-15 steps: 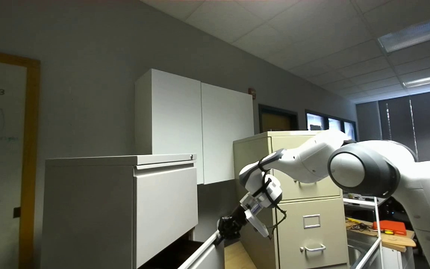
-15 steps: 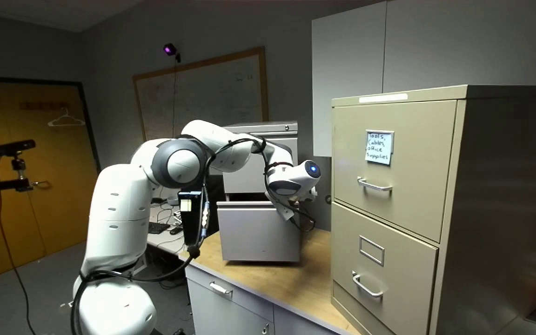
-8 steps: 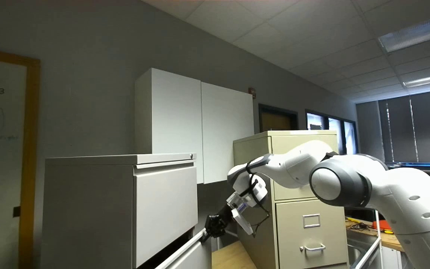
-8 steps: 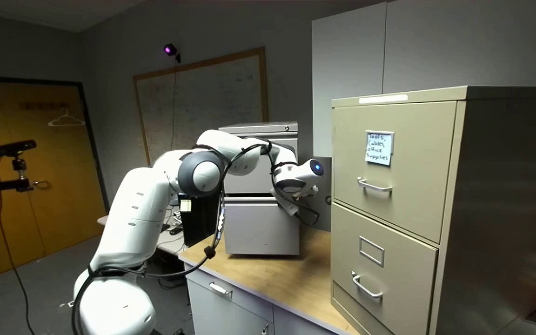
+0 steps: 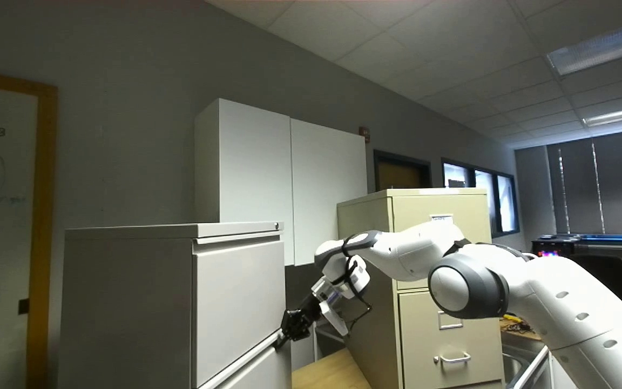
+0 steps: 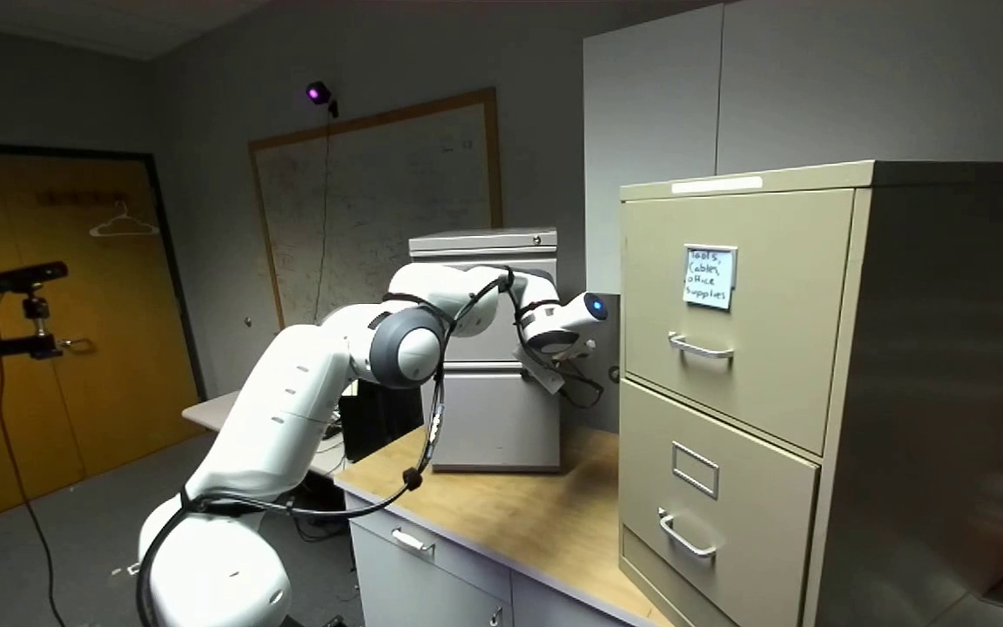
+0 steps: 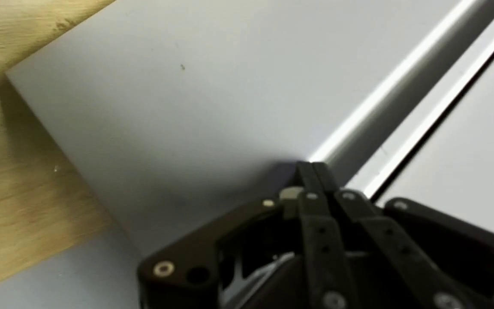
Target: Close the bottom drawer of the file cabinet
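Note:
The pale grey file cabinet (image 5: 127, 302) shows in both exterior views; my arm partly covers it in an exterior view (image 6: 482, 242). Its bottom drawer (image 5: 268, 370) has a plain light-grey front, which also shows in an exterior view (image 6: 497, 427) and fills much of the wrist view (image 7: 187, 107). The front stands about in line with the upper drawer, with only a thin dark line between them. My gripper (image 5: 280, 341) is at the drawer front's top edge, near its corner. In the wrist view the fingertips (image 7: 315, 165) are together with nothing between them, apparently touching the top lip.
A beige cabinet (image 6: 728, 348) with small handles stands close beside the arm. The grey cabinet rests on a wooden countertop (image 6: 536, 522). White two-door cupboards (image 5: 327, 189) hang on the wall behind. A black cable (image 6: 345, 512) hangs along the arm.
The bottom drawer has slid inward, and the dark opening above it has narrowed to a thin line. The arm has extended toward the cabinet, its gripper staying at the drawer's top edge.

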